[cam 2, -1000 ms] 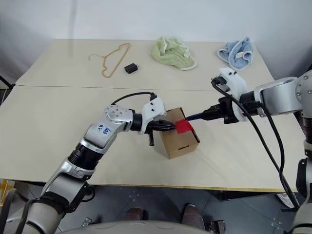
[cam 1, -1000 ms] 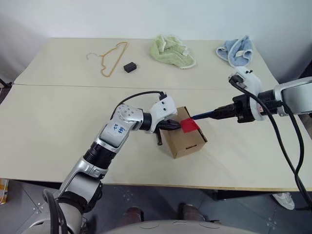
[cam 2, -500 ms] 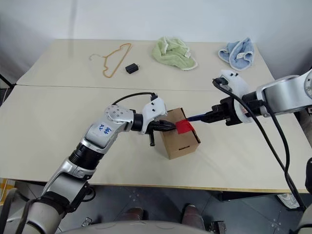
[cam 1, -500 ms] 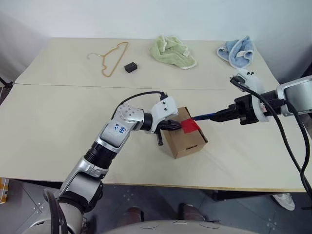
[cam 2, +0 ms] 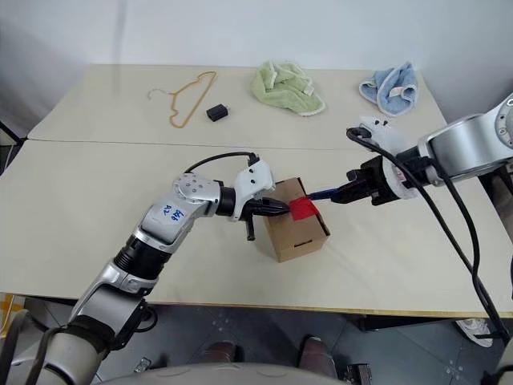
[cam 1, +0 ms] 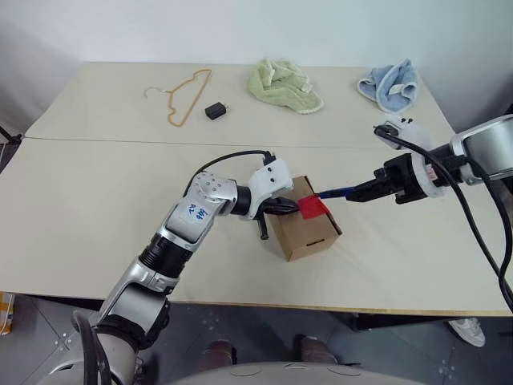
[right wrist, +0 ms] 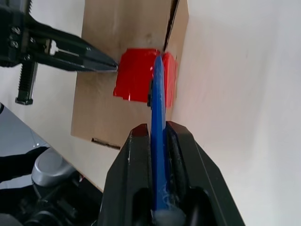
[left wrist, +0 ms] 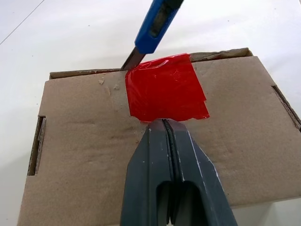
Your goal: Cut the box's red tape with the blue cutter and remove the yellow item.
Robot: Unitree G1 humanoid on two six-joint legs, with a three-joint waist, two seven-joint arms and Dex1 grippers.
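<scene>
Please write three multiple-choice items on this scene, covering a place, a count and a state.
1. Where is the cutter's tip?
A. at the edge of the red tape
B. on the hanger
C. in the green cloth

2. How many cloths lie at the far side of the table?
A. none
B. two
C. four

3. How is the left gripper?
A. wide open
B. shut on the cutter
C. shut, tips on the box top

Answers:
1 A: the cutter meets the tape on the box.
2 B: a green cloth and a blue cloth.
3 C: the left gripper shows closed fingers at the tape's near edge.
</scene>
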